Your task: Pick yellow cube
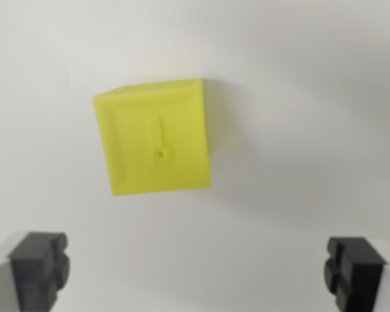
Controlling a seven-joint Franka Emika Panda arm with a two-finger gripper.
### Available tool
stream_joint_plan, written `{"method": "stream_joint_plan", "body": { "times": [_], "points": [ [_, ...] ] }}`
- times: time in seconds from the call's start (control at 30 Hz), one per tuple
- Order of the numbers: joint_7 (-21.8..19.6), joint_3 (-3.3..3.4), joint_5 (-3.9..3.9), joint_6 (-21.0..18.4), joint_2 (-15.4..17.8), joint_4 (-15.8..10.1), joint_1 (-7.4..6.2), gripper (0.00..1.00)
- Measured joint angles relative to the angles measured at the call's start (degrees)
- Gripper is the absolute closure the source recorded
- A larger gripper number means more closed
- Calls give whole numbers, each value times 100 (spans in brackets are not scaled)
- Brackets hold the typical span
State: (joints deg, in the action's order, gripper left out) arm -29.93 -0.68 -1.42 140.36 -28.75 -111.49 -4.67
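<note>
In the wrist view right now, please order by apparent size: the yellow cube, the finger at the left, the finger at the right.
1. yellow cube, clearly the largest.
2. left finger and right finger: they look about equal, both cut by the picture's bottom edge, so I cannot rank them.

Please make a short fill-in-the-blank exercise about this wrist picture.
1. The cube has the colour ____.
2. The pincer is ____, its fingertips far apart.
3. The cube rests on a ____ surface.
4. The pincer holds ____.

Missing words: yellow; open; white; nothing
</note>
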Motion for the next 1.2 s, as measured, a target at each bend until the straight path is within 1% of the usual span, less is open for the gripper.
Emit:
{"method": "stream_joint_plan", "body": {
  "times": [0.67, 0.8, 0.93, 1.2],
  "points": [
    [435, -1, 47, 382, -687, 289, -184, 0],
    [499, 2, 55, 419, -772, 333, -218, 0],
    [505, 4, 60, 467, -839, 353, -222, 0],
    [514, 4, 60, 637, -1085, 425, -222, 0]
  ]
}}
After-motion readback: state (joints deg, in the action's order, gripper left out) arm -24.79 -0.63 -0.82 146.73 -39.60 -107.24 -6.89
